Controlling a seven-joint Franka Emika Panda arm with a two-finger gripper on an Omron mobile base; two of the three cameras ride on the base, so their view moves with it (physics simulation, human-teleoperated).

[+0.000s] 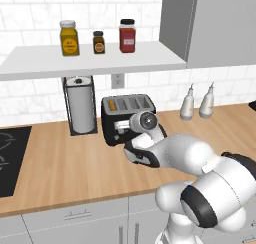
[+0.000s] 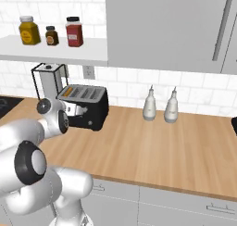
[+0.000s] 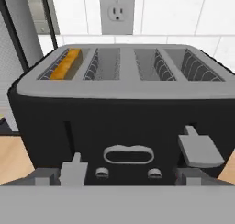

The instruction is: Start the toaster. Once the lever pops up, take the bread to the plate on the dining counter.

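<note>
Bread sits in the toaster's left slot; end effector, fingers spread, nears the levers; toasting apparently started.

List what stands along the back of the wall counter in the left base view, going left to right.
Hob → paper-towel holder → toaster → first white bottle → second white bottle.

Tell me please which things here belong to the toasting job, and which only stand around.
For the job: toaster; bread in its leftmost slot; gripper at the toaster's front.

Only standing around: paper-towel holder; three jars on the shelf; two white bottles; wall socket; hob.
</note>
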